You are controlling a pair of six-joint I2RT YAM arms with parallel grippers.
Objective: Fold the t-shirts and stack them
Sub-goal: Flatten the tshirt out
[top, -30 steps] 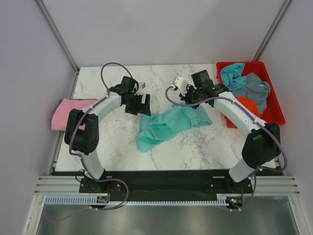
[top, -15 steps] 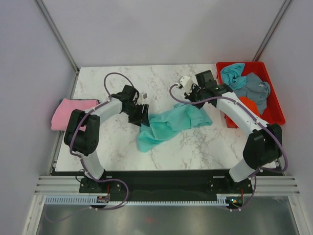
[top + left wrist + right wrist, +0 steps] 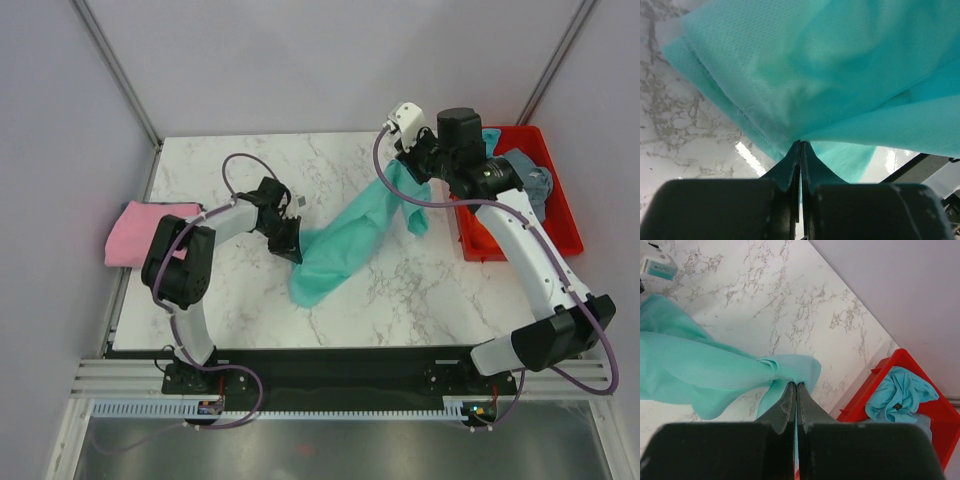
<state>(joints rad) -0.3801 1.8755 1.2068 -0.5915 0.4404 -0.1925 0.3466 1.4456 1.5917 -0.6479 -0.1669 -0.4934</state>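
Observation:
A teal-green t-shirt point(image 3: 345, 240) is stretched slantwise over the marble table between both grippers. My left gripper point(image 3: 291, 244) is low at the shirt's left edge and shut on its hem; in the left wrist view the cloth point(image 3: 830, 65) is pinched at the closed tips point(image 3: 801, 143). My right gripper point(image 3: 414, 172) is raised near the back right and shut on a bunched part of the same shirt point(image 3: 700, 375), pinched at its tips point(image 3: 795, 384). A folded pink t-shirt point(image 3: 140, 232) lies at the table's left edge.
A red tray point(image 3: 565, 225) stands at the back right, holding a light blue t-shirt point(image 3: 489, 142) and a grey-blue one point(image 3: 537, 182). The right wrist view shows the tray point(image 3: 940, 415) with the light blue shirt point(image 3: 897, 392). Grey walls enclose the table.
My left gripper has closed on the teal-green shirt's left edge. My right arm has risen and moved back-right with the shirt, pulling it taut off the table.

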